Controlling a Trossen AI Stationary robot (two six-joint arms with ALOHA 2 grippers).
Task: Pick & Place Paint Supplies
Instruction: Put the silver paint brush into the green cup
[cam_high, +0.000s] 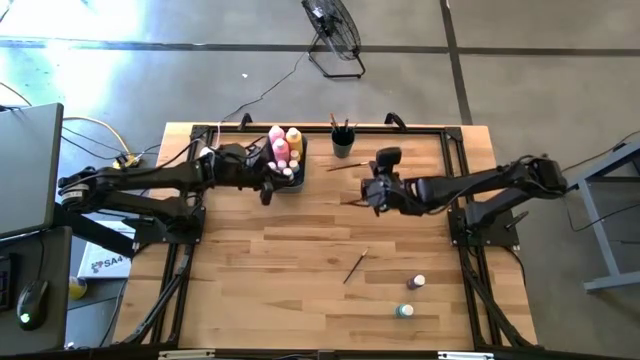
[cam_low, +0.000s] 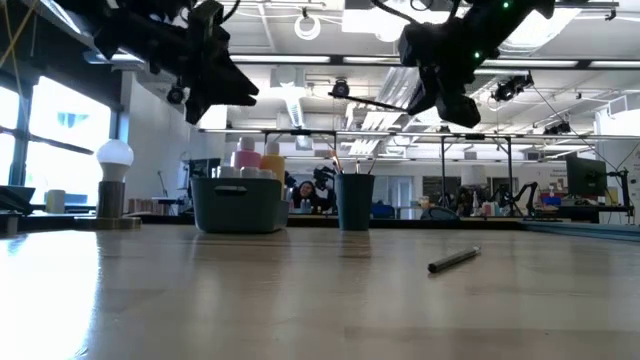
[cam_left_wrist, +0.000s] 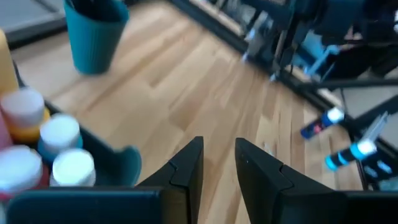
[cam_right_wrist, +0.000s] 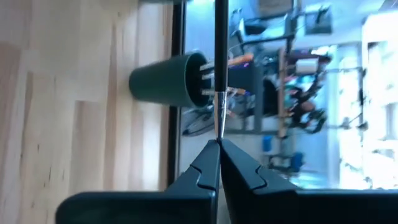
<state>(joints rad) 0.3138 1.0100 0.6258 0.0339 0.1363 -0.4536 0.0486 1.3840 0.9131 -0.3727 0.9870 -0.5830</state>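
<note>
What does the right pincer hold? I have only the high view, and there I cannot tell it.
Observer: Its wrist view shows the right pincer shut on a thin paintbrush.
Operator: Is it down low?
Observer: No. In the low view it hangs well above the table, higher than the cup.
Operator: And the other arm?
Observer: The left pincer is slightly open, with nothing between its fingers.
</note>
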